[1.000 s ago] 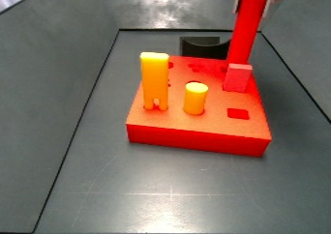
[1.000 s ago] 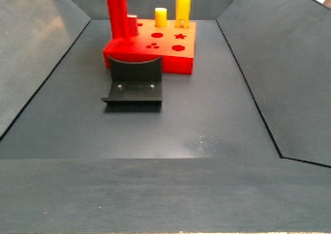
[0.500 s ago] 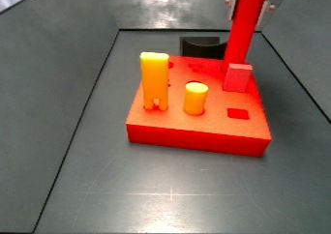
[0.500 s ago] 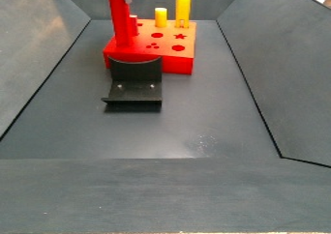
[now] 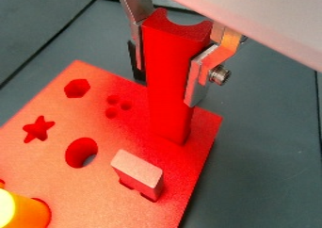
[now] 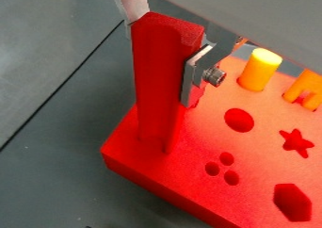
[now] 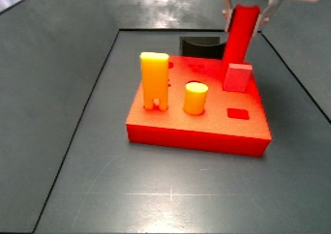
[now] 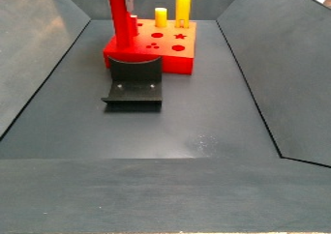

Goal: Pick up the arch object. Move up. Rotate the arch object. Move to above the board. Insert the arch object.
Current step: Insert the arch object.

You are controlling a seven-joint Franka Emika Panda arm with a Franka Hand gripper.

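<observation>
Lowered since the earlier frame, the arch object (image 5: 167, 76), a rigid, light slab clamped near its top by the gripper (image 5: 172, 45), stands upright entering the board (image 5: 201, 175).

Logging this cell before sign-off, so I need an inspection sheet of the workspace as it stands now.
Surface: dark floor, bare around the board.
Job's things: arch object upright, its lower end in the board near a corner; seating depth not clear.
Clutter: tall orange-yellow piece and short orange-yellow cylinder stand on the board; short red block beside the arch object; fixture on the floor by the board.
Gripper: gripper above the board, fingers clamped on the arch object.
Cables: nothing seen.
Surroundings: sloped dark walls.
</observation>
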